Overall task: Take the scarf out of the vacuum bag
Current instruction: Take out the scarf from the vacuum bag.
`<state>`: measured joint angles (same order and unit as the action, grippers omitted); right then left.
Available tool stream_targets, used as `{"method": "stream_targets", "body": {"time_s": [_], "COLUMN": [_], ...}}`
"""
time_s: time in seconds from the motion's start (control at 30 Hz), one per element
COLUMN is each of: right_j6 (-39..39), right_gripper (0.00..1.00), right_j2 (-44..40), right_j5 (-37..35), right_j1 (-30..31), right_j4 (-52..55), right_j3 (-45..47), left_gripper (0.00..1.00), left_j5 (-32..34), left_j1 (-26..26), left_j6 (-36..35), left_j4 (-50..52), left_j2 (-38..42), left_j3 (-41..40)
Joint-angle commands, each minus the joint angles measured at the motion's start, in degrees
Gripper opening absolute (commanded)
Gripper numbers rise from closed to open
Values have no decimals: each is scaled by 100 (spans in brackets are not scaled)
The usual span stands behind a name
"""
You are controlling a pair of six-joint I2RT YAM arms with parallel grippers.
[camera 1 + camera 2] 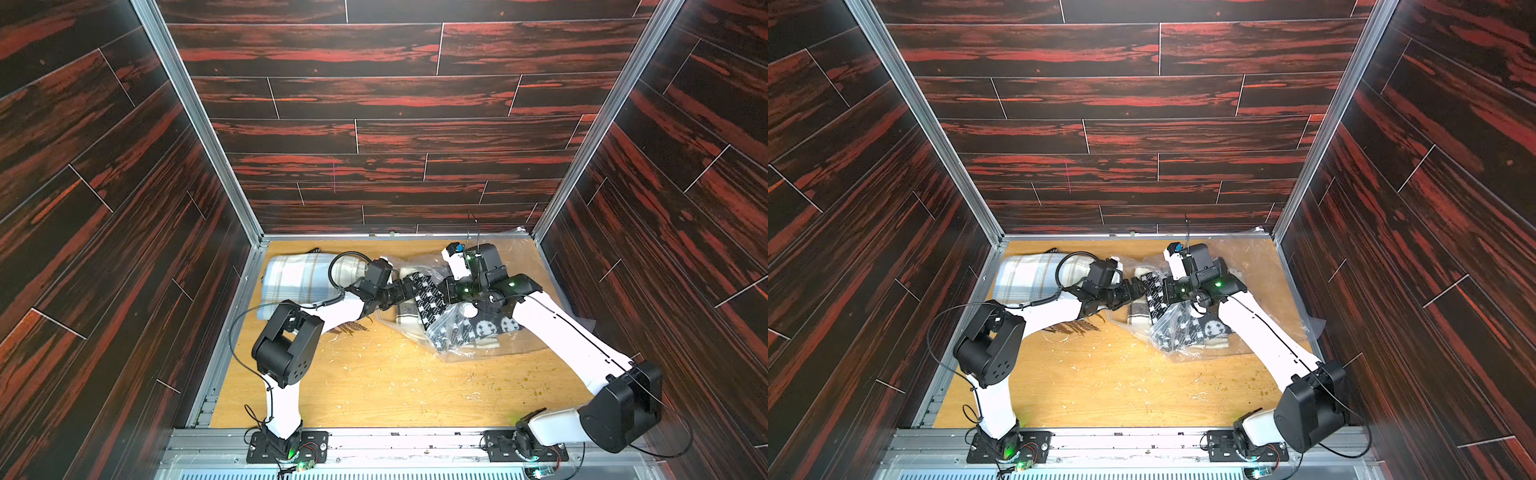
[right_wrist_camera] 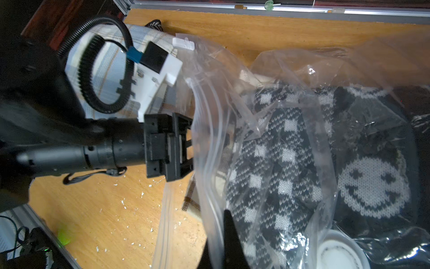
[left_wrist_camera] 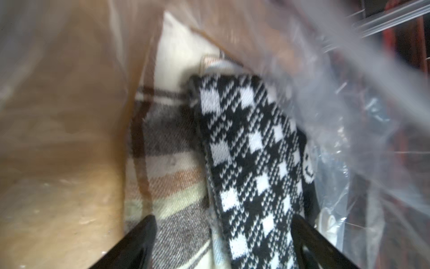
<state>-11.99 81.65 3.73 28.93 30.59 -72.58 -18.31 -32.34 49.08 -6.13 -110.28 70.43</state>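
**Now: left gripper [image 1: 412,289] astride the scarf [image 1: 428,305], right gripper [image 1: 445,293] pinching the vacuum bag [image 1: 478,351]**

Right, both top views first. I see the vacuum bag crumpled on the far right part of the table [image 1: 374,382]. The black-and-white checked scarf is inside it, on top of a cream plaid cloth [image 1: 405,312]. The two grippers meet nose to nose over a checked strip of the scarf at the bag's mouth. From up here I cannot tell whether that strip is clear of the film. A pale blue plaid cloth [image 1: 291,282] lies folded at the far left, outside the bag.

Over to the left wrist view. The left gripper [image 3: 223,218] stands wide open, with its two black fingers [image 3: 144,235] well apart inside the bag. The scarf [image 3: 251,151] runs between them, lying against one finger and clear of the other, so nothing is clamped. The cream plaid cloth [image 3: 167,144] sits beside and under it, with film all around.

Now the right wrist view. The right gripper [image 2: 229,233] is closed, with the bag's zip-seal edge [image 2: 209,130] running down into its tips, so it has the plastic. The left gripper [image 2: 189,149] pokes into the mouth. Under the film I see the scarf's checks [image 2: 279,163], a knitted smiley face [image 2: 372,186] and the white valve disc [image 2: 339,255].
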Motion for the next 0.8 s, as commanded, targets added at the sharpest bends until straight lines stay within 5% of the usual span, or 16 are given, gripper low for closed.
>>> {"method": "stream_targets", "body": {"time_s": [0.0,0.77], "right_j6": [-49,-84], "right_gripper": [0,0], "right_j2": [-181,-208], "right_j5": [38,-231], "right_j1": [34,34], "right_j4": [154,483], "right_j3": [1,411], "left_gripper": [91,84], "left_j5": [-159,-774], "left_j1": [-62,-298], "left_j6": [10,80], "left_j4": [-177,-687], "left_j2": [-148,-621], "left_j3": [-1,435]}}
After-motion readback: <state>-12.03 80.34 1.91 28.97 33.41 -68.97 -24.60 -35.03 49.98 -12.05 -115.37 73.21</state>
